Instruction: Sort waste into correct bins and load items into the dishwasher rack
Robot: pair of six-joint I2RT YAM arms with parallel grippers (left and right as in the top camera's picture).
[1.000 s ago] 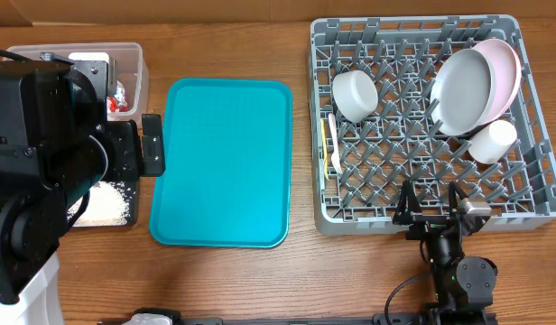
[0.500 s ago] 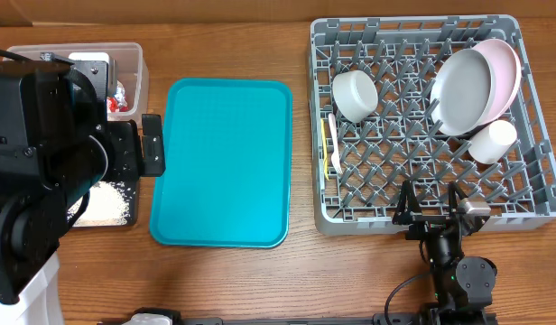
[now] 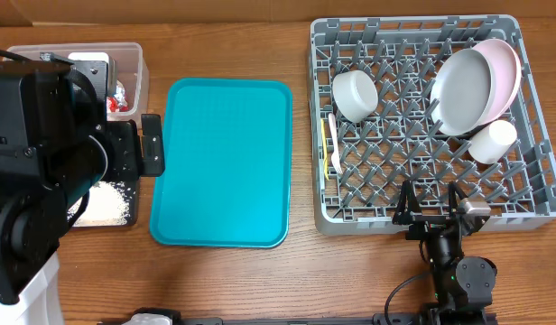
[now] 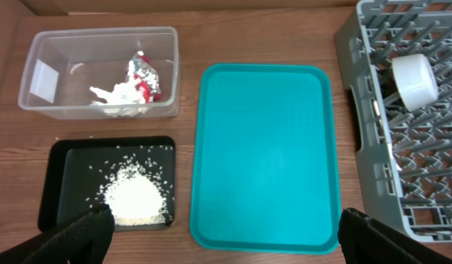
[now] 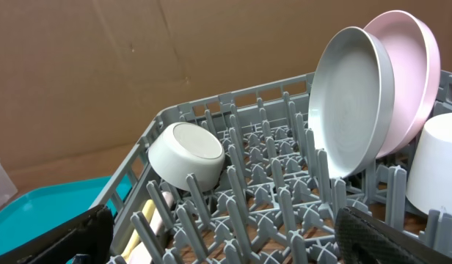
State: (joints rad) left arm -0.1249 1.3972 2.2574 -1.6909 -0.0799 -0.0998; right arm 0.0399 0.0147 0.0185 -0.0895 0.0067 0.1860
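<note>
Rim hold is advised on the stiff, probably slick grey dish [image 5: 354, 103]; left gripper [image 4: 222, 238] and right gripper [image 5: 219, 238] are seen spread, empty.

Overhead, left arm [image 3: 34, 162] masks most of clear tub [image 3: 134, 54] and black tray [image 3: 115, 224] at frame left; right wrist view: white cup [image 5: 439, 172] cut by right edge, pink plate [image 5: 420, 59] largely hidden behind grey dish [image 5: 354, 103].

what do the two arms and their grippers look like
Both are black. The left arm is a bulky boxy housing over a white base; the right arm looks slimmer, with a thin black cable looping beside it. The left gripper and right gripper each have two dark matte fingers.
</note>
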